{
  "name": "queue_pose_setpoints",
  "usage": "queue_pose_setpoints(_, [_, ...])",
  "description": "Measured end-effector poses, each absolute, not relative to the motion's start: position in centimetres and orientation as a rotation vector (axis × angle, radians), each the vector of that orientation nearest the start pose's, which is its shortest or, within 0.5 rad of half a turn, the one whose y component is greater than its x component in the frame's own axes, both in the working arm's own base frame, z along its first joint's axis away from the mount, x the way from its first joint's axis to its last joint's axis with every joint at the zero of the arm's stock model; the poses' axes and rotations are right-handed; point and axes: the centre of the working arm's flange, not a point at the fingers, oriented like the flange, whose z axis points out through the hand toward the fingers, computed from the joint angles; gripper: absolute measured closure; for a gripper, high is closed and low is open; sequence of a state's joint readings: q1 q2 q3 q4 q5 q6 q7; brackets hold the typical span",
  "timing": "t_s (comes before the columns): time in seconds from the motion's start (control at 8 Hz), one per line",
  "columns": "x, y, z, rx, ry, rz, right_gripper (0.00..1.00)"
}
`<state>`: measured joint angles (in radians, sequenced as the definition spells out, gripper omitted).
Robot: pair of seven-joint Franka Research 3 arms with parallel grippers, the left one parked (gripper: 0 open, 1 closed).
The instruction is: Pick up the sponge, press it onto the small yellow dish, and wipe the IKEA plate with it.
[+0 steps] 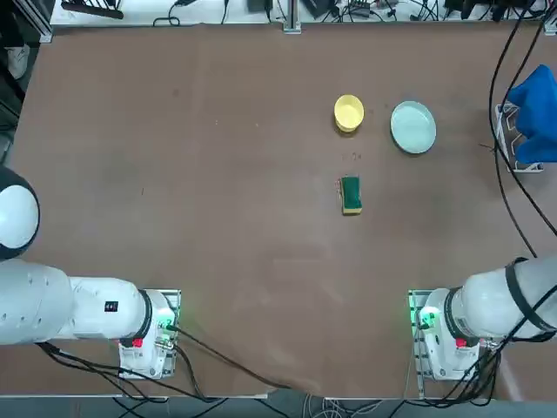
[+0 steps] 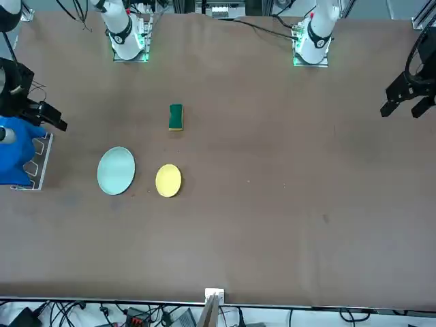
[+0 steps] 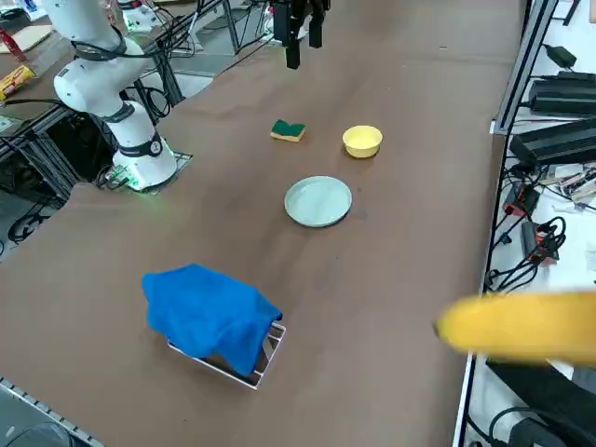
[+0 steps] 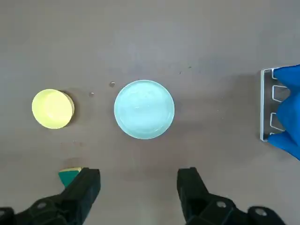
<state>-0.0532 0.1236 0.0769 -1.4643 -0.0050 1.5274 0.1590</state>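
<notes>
Sponge (image 1: 351,194) flat on desk (image 1: 218,218), near side of dish (image 1: 348,112); plate (image 1: 412,127) just beside dish. Right end effector (image 4: 139,183) raised high, spread wide, empty. Fits pre-pick or post-wipe alike. No telling which.

In our wrist view the sponge (image 4: 69,176) is mostly hidden behind one finger of the right gripper (image 4: 139,187) — only a green-and-yellow corner shows. The blue cloth (image 4: 289,110) on its white rack (image 4: 266,104) is cut off by the edge. A blurred yellow shape (image 3: 521,326) in the side view — we cannot identify it.
</notes>
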Motion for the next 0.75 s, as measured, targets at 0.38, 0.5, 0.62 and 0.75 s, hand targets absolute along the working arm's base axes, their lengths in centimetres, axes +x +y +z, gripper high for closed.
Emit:
queue_pose_setpoints(0.38, [58.73,1.05,60.03,-3.134,0.213,0.096,0.0])
queue_pose_setpoints(0.5, [58.73,1.05,60.03,-3.134,0.213,0.096,0.0])
queue_pose_setpoints(0.62, [58.73,1.06,60.02,-3.134,0.213,0.096,0.0])
queue_pose_setpoints(0.75, [58.73,1.06,60.02,-3.134,0.213,0.096,0.0])
